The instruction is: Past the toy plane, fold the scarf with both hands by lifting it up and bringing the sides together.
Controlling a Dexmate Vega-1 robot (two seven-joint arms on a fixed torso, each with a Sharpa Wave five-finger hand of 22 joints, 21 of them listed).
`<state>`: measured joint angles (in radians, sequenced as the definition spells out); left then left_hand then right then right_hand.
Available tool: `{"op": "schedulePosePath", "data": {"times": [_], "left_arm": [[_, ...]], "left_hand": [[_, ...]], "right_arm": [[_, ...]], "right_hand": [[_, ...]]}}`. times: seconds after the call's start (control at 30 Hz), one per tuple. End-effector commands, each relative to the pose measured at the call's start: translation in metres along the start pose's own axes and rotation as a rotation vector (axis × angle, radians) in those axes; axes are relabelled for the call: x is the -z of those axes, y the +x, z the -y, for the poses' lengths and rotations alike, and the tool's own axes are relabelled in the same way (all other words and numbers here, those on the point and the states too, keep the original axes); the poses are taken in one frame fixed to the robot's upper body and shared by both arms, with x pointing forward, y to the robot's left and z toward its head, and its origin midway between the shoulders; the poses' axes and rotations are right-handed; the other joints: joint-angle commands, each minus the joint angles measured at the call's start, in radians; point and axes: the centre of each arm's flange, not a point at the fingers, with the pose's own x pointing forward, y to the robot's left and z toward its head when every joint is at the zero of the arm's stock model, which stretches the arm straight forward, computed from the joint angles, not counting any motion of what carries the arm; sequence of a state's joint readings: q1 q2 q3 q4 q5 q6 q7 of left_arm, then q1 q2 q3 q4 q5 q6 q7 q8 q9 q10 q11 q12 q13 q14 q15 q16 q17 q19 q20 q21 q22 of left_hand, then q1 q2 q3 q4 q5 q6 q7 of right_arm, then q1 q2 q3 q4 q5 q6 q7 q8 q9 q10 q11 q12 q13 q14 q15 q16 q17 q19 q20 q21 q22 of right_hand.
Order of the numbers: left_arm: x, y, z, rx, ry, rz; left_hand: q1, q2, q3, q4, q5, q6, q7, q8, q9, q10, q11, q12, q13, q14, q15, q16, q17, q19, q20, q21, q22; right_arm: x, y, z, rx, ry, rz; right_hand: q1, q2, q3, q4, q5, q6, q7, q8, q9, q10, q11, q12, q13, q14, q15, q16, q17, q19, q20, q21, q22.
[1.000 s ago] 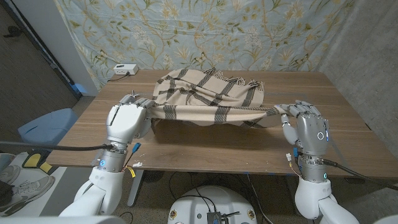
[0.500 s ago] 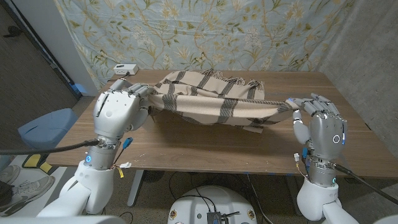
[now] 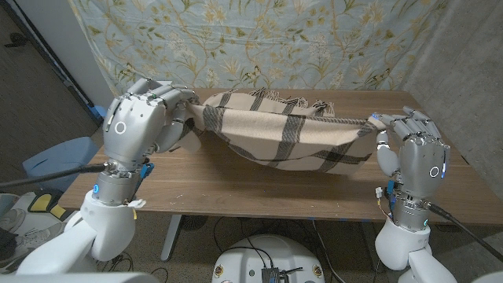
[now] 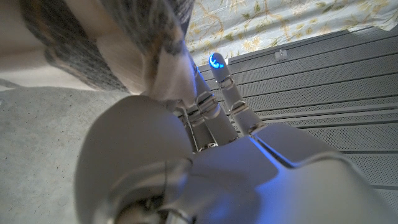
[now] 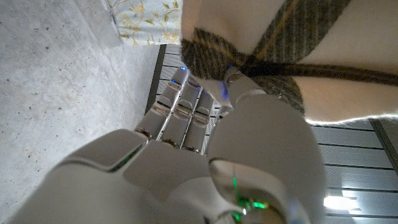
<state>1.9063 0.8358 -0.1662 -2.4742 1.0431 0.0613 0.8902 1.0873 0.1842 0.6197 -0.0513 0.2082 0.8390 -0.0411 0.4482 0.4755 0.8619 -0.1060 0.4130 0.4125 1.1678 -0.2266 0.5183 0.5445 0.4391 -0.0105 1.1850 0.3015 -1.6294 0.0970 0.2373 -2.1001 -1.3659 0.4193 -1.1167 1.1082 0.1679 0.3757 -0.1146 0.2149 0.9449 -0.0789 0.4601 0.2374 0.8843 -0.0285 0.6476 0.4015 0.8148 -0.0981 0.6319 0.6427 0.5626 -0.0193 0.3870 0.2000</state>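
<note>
holding the plaid scarf (image 3: 287, 130) by its two ends, the left hand (image 3: 140, 127) and right hand (image 3: 415, 153) have fingers closed on bunched cloth so its middle sags above the counter (image 3: 236, 182), ready for bringing the sides together.

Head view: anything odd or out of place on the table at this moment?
No toy plane is visible, though the task names one. Otherwise the scarf hangs slung between the left hand and right hand, sagging mid-span, its far edge on the table.
</note>
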Motion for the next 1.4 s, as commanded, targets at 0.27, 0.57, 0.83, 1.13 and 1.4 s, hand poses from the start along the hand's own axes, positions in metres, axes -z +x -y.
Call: {"op": "schedulePosePath", "data": {"times": [0.27, 0.57, 0.83, 1.13, 1.4], "left_arm": [[0.053, 0.063, -0.008, -0.038, 0.076, -0.013], [0.065, 0.091, 0.003, -0.014, 0.093, 0.0], [0.084, 0.112, 0.016, 0.047, 0.145, -0.03], [0.105, 0.133, 0.029, 0.102, 0.216, -0.073], [0.115, 0.15, 0.039, 0.135, 0.29, -0.077]], "left_hand": [[0.009, -0.001, -0.004, 0.001, 0.007, -0.006, -0.002, 0.007, 0.013, 0.071, -0.07, 0.139, 0.199, -0.003, -0.001, 0.013, 0.02, -0.014, -0.001, 0.022, -0.008], [0.009, -0.002, -0.004, 0.002, 0.008, -0.007, -0.004, 0.005, 0.014, 0.071, -0.071, 0.141, 0.213, -0.006, -0.001, 0.015, 0.031, -0.017, -0.002, 0.031, -0.016], [0.009, -0.003, -0.004, 0.003, 0.01, -0.006, -0.004, 0.003, 0.015, 0.071, -0.072, 0.142, 0.228, -0.008, -0.001, 0.017, 0.042, -0.02, -0.003, 0.041, -0.025], [0.009, -0.003, -0.003, 0.004, 0.011, -0.006, -0.004, 0.002, 0.016, 0.071, -0.074, 0.142, 0.241, -0.011, -0.001, 0.018, 0.051, -0.024, -0.003, 0.049, -0.035], [0.007, -0.004, -0.003, 0.005, 0.011, -0.005, -0.005, 0.001, 0.017, 0.071, -0.073, 0.142, 0.253, -0.011, -0.001, 0.019, 0.059, -0.028, -0.005, 0.055, -0.044]], "right_arm": [[-0.019, 0.045, -0.049, 0.011, 0.093, 0.157], [-0.022, 0.07, -0.075, -0.003, 0.111, 0.174], [-0.023, 0.092, -0.098, -0.021, 0.112, 0.188], [-0.027, 0.116, -0.123, -0.032, 0.12, 0.21], [-0.034, 0.133, -0.144, -0.053, 0.122, 0.23]], "right_hand": [[-0.005, -0.008, 0.009, -0.003, 0.006, 0.0, -0.011, 0.011, 0.003, 0.009, -0.005, 0.003, 0.001, 0.011, -0.114, -0.014, 0.006, -0.006, -0.001, 0.009, 0.0], [-0.008, -0.009, 0.01, -0.003, 0.008, -0.001, -0.015, 0.015, 0.003, 0.008, -0.007, 0.001, 0.0, 0.014, -0.115, -0.018, 0.008, -0.008, -0.001, 0.009, 0.0], [-0.01, -0.009, 0.01, -0.004, 0.009, 0.007, -0.017, 0.02, 0.002, 0.007, -0.007, 0.001, 0.001, 0.016, -0.114, -0.021, 0.013, -0.008, -0.002, 0.011, 0.0], [-0.011, -0.009, 0.011, -0.006, 0.01, 0.006, -0.019, 0.023, 0.001, 0.007, -0.01, 0.0, 0.0, 0.017, -0.116, -0.026, 0.017, -0.008, -0.001, 0.012, 0.0], [-0.013, -0.009, 0.012, -0.006, 0.01, 0.005, -0.02, 0.024, 0.0, 0.006, -0.01, -0.001, 0.0, 0.018, -0.115, -0.028, 0.02, -0.009, -0.001, 0.013, 0.0]]}}
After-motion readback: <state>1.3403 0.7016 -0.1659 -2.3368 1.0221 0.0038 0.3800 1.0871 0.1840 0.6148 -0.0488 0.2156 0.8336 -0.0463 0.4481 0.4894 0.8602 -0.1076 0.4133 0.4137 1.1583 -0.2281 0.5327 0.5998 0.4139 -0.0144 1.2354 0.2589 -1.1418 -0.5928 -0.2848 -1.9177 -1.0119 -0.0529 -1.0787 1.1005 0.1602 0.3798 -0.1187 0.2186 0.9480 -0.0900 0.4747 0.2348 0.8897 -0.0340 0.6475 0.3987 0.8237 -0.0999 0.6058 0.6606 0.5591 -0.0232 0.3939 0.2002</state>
